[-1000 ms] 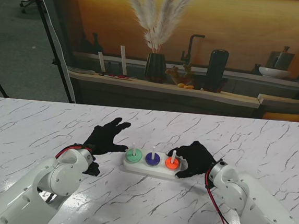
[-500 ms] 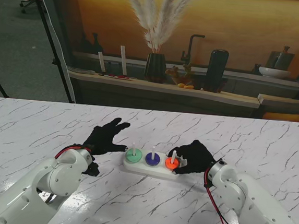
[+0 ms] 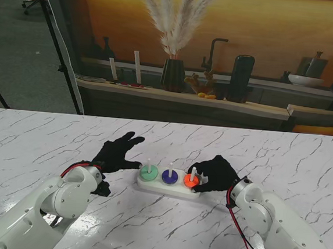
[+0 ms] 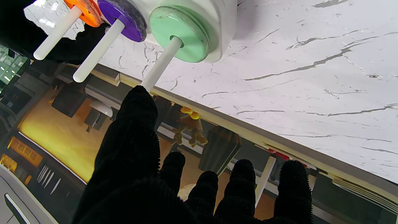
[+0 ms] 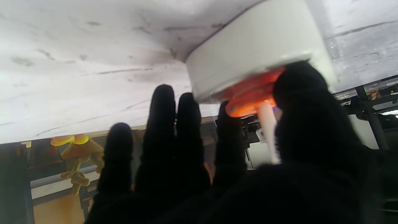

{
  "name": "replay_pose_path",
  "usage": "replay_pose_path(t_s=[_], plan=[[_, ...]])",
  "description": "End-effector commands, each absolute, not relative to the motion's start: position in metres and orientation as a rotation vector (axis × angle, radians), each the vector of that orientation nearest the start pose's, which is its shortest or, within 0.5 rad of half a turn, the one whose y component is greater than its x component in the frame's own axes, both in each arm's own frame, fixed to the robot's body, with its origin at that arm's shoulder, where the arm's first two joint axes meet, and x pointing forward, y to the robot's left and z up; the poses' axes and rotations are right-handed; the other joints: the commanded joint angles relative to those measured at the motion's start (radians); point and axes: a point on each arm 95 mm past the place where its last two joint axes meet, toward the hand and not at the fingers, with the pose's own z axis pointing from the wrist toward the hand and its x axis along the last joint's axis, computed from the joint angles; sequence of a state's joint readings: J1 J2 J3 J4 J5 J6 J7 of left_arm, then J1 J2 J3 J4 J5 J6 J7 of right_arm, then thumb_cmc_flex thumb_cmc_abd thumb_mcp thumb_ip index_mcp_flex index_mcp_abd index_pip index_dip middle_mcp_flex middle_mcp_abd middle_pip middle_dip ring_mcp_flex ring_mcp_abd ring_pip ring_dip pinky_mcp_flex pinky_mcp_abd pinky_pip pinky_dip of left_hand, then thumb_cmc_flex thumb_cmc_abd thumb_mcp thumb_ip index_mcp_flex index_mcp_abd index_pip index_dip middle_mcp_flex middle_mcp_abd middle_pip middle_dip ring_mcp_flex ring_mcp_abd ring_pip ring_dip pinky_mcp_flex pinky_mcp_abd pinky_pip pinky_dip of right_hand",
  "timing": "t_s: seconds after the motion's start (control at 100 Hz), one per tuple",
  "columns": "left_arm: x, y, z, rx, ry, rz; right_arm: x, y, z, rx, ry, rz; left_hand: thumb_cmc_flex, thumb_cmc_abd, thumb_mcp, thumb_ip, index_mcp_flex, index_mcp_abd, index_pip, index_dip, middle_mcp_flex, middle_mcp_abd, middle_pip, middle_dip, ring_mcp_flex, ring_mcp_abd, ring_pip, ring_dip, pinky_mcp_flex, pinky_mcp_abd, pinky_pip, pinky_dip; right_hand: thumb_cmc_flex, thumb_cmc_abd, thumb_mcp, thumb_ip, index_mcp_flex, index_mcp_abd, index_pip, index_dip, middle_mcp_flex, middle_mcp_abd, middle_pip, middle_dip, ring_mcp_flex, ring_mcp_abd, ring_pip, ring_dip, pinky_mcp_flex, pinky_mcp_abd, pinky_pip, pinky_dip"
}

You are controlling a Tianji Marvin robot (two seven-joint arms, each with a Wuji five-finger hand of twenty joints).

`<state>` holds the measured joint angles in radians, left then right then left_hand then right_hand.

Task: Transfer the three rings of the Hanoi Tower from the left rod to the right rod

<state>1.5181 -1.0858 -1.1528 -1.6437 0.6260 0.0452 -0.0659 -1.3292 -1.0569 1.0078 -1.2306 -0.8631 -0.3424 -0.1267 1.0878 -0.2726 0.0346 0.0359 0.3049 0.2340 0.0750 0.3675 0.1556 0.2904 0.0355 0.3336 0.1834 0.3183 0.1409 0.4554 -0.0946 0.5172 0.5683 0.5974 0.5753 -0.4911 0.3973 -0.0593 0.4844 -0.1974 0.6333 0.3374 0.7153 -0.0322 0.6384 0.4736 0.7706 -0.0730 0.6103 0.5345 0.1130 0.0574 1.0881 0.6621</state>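
White tower base lying left-right, three rods upright, right robot hand pinching orange ring, left robot hand spread.

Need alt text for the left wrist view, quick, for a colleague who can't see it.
The left hand, black-gloved and open, hovers by the white base, thumb tip beside the rod of the green ring. The purple ring and orange ring sit on the next two rods.

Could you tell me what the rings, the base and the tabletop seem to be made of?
The green ring and purple ring look like matte foam or soft plastic: scuffed, speckled faces. The base looks like smooth white plastic with a slight sheen. The tabletop shows white marble veining, possibly a laminate.
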Motion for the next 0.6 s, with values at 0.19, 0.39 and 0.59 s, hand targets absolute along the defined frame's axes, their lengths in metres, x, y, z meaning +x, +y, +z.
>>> replay_pose_path(t_s=[0.19,0.39,0.59], plan=[[0.404,-0.026,-0.314,-1.563,1.434,-1.703,0.428,0.002,-0.365,1.137,1.696,1.724,0.008,0.039,-0.030,-0.004,0.010,-0.004,0.000,0.005,0.001,-0.003,-0.008,-0.012,-0.035,-0.029,-0.022,-0.009,-0.013,0.002,-0.044,-0.007,0.127,0.099,0.034,0.006,0.052,-0.025,0.088,-0.064,0.085,-0.148,0.075,0.039,0.042,-0.032,0.030,0.009,0.002,0.290,0.032,-0.007],[0.404,-0.026,-0.314,-1.567,1.435,-1.700,0.425,0.000,-0.350,1.131,1.640,1.767,0.005,0.042,-0.033,-0.004,0.009,-0.005,-0.001,0.004,0.000,-0.004,-0.008,-0.013,-0.038,-0.029,-0.024,-0.010,-0.015,0.000,-0.047,-0.007,0.126,0.098,0.033,0.004,0.060,-0.023,0.094,-0.075,0.095,-0.145,0.074,0.038,0.048,-0.033,0.031,0.010,0.004,0.290,0.034,-0.007],[0.403,-0.027,-0.315,-1.571,1.436,-1.704,0.424,-0.001,-0.347,1.131,1.636,1.775,0.004,0.045,-0.035,-0.004,0.012,-0.006,0.000,0.004,0.002,-0.004,-0.008,-0.013,-0.035,-0.030,-0.023,-0.009,-0.015,0.000,-0.052,-0.007,0.118,0.099,0.034,0.006,0.061,-0.020,0.095,-0.081,0.093,-0.144,0.071,0.038,0.049,-0.032,0.030,0.010,0.003,0.289,0.033,-0.007]])
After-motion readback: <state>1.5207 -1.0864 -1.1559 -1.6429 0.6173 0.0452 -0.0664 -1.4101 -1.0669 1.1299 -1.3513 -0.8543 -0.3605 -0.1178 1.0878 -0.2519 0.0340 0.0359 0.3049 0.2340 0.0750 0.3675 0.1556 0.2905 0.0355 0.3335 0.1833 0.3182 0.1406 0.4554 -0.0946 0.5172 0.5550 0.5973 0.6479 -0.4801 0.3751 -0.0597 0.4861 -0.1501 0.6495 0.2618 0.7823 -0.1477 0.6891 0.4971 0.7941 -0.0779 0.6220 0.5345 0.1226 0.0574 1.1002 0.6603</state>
